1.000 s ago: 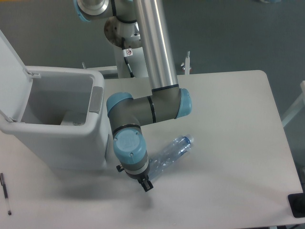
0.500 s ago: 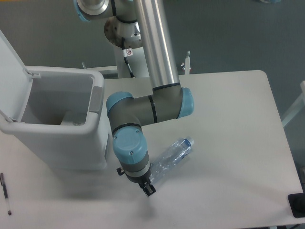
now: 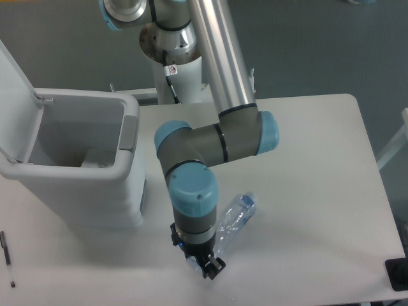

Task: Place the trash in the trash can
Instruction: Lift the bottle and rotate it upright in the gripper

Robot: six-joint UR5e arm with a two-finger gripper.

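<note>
- Gripper (image 3: 207, 266), nearest the camera, at the bottle's 7 o'clock end; whether its fingers are apart or together cannot be told.
- Crushed clear bottle (image 3: 234, 218), cap toward 1 o'clock.
- Pen (image 3: 7, 258) at 9 o'clock.
- Trash can (image 3: 83, 166) at 10 o'clock, lid raised.

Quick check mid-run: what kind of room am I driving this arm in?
Probably a lab or test workcell, not a home. A plain white table on bare grey flooring, an industrial arm on a pedestal base, and staged props: an open trash can and a crushed bottle.
</note>
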